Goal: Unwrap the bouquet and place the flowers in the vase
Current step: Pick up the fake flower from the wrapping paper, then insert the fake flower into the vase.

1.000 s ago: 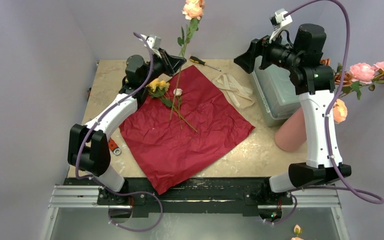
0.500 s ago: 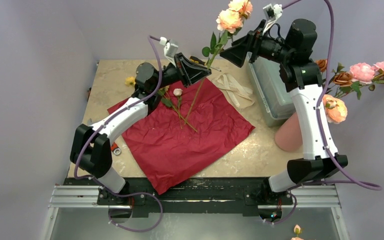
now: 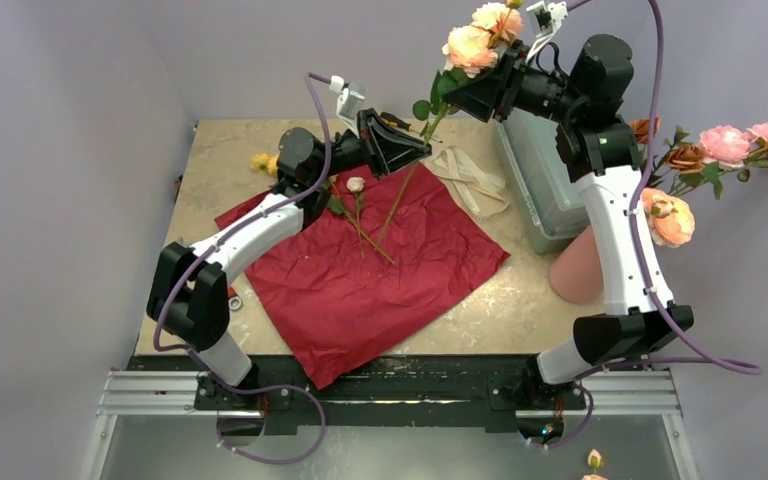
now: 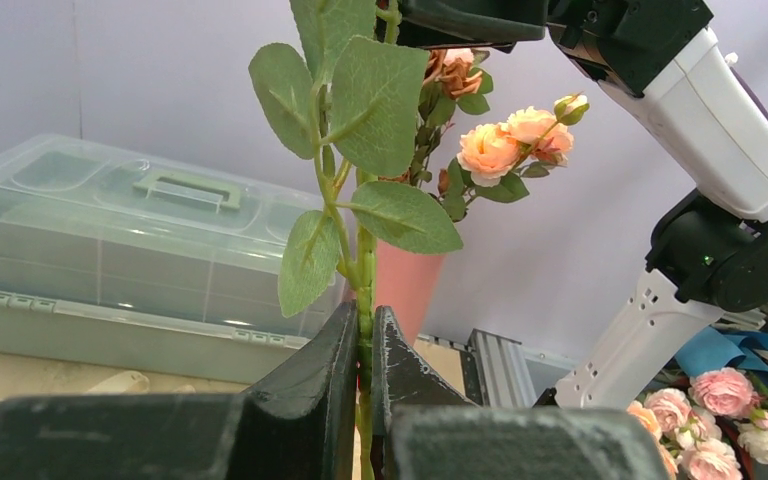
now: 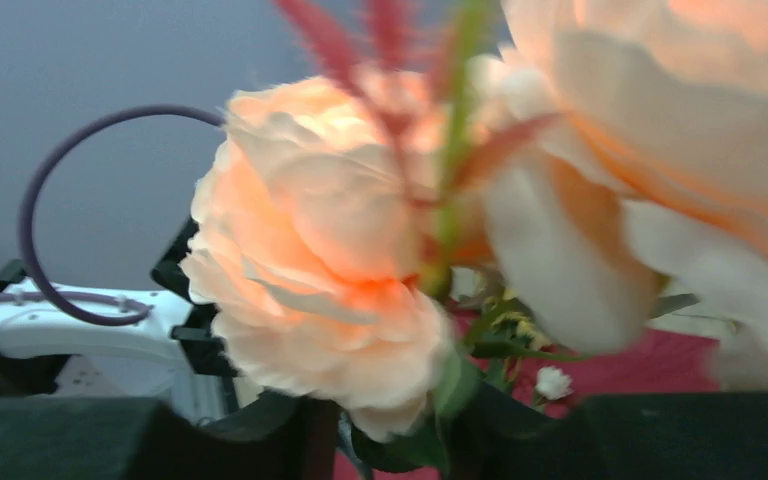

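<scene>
My left claw (image 4: 363, 335) is pinched tight on the green stem of a peach rose spray (image 3: 472, 45), holding it raised and leaning above the dark red paper (image 3: 380, 270). My right claw (image 3: 457, 97) straddles the same stem just under the blooms; I cannot tell whether it grips. The salmon-pink vase (image 3: 575, 268) stands near the surface's right edge, well apart from both claws.

Plain lavender walls (image 3: 60, 150), beige marbled tabletop (image 3: 215, 160), aluminium rail (image 3: 150, 395) at its near edge, soft even light
</scene>
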`<state>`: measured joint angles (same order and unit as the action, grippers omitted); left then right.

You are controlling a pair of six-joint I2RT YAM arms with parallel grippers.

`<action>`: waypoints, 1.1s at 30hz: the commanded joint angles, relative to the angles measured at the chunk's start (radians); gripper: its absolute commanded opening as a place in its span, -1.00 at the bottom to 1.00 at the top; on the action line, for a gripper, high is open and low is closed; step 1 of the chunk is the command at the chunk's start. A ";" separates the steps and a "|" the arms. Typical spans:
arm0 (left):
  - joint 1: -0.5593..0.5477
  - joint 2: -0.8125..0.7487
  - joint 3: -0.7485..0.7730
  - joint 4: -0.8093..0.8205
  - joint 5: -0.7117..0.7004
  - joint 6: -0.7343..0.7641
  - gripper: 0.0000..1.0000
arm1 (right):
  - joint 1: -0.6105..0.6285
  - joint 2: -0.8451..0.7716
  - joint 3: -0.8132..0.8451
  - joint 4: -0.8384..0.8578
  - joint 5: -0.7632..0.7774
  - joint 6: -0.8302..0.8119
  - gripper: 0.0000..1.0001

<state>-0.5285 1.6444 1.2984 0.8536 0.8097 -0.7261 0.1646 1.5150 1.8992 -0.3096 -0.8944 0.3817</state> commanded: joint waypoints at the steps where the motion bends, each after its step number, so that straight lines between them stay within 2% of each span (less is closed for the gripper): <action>1: -0.008 0.003 0.045 0.062 0.022 -0.017 -1.00 | 0.003 -0.003 0.008 0.057 -0.045 0.035 -0.57; 2: -0.008 0.003 0.046 0.044 0.018 -0.006 -1.00 | 0.004 -0.005 0.010 0.053 -0.044 0.030 -0.88; 3: -0.008 0.004 0.050 0.017 0.015 0.010 -1.00 | 0.003 -0.007 0.013 0.044 -0.040 0.023 -1.00; 5: -0.007 0.008 0.056 -0.032 0.013 0.040 -0.94 | 0.003 -0.016 0.016 0.022 -0.027 0.006 -1.00; 6: -0.007 0.008 0.061 -0.066 0.004 0.060 -0.76 | 0.003 -0.022 0.021 0.004 -0.020 -0.009 -1.00; 7: -0.007 0.008 0.066 -0.108 -0.002 0.075 -0.50 | 0.001 -0.031 0.025 -0.016 -0.009 -0.027 -1.00; 10: -0.002 0.003 0.082 -0.201 -0.002 0.129 0.44 | -0.005 -0.055 0.069 -0.101 0.033 -0.093 -1.00; 12: 0.005 -0.008 0.077 -0.238 -0.007 0.163 0.74 | -0.014 -0.072 0.113 -0.167 0.068 -0.145 -1.00; 14: 0.020 -0.017 0.064 -0.251 -0.028 0.166 0.92 | -0.028 -0.094 0.149 -0.229 0.108 -0.200 -1.00; 16: 0.038 -0.014 0.059 -0.258 -0.036 0.150 0.99 | -0.044 -0.121 0.183 -0.286 0.154 -0.270 -1.00; 20: 0.070 0.004 0.056 -0.264 -0.040 0.102 1.00 | -0.058 -0.168 0.240 -0.411 0.262 -0.399 -1.00; 25: 0.074 0.006 0.037 -0.302 -0.030 0.125 1.00 | -0.066 -0.201 0.310 -0.560 0.352 -0.497 -1.00; 28: 0.074 -0.006 0.016 -0.337 -0.031 0.150 1.00 | -0.065 -0.184 0.421 -0.653 0.431 -0.556 -1.00; 33: 0.074 -0.042 -0.038 -0.342 -0.038 0.179 1.00 | -0.072 -0.172 0.512 -0.738 0.582 -0.667 -1.00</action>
<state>-0.4526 1.6524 1.2980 0.5171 0.7795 -0.5892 0.1024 1.3224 2.3634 -0.9379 -0.4763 -0.1589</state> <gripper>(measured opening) 0.996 0.031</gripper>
